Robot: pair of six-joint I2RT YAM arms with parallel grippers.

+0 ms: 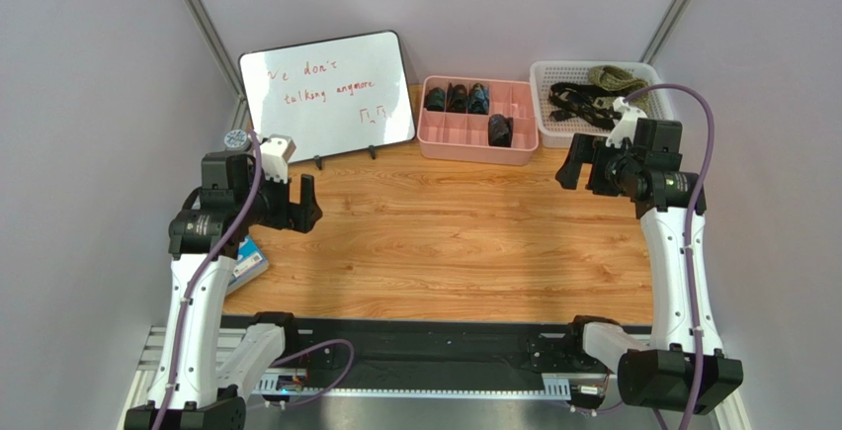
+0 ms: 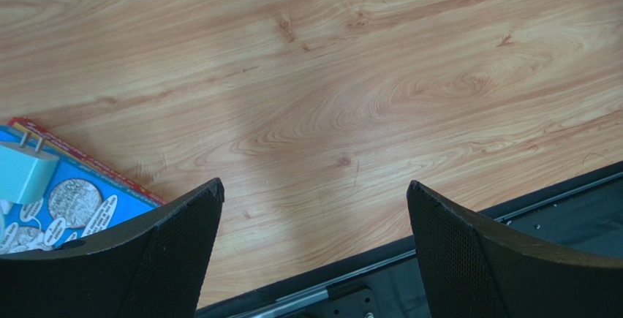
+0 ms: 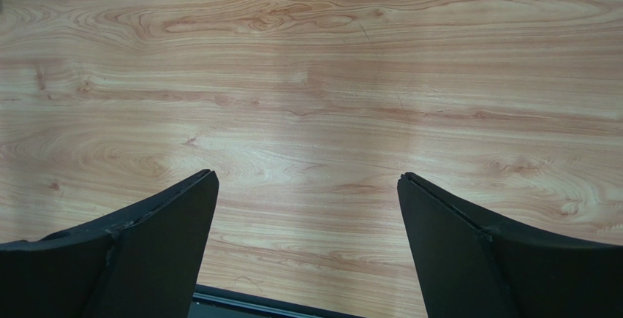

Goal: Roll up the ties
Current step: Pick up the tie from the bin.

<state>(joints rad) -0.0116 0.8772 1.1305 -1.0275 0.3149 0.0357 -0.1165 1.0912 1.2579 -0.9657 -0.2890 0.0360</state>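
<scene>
the wooden table (image 1: 445,242) spans the scene under both arms. at its back right corner a white basket (image 1: 539,104) holds the loose ties (image 1: 593,89), one olive and the others black. just left of it a pink tray (image 1: 474,148) carries dark rolled ties (image 1: 457,99). the left gripper (image 2: 314,194) hovers above the table's left side, fingers spread wide, holding nothing. the right gripper (image 3: 307,179) hangs near the basket, equally spread and empty.

Whiteboard (image 1: 331,94) left, divided tray (image 1: 477,150) beside it, basket (image 1: 553,139) holding ties (image 1: 583,101) far right.
</scene>
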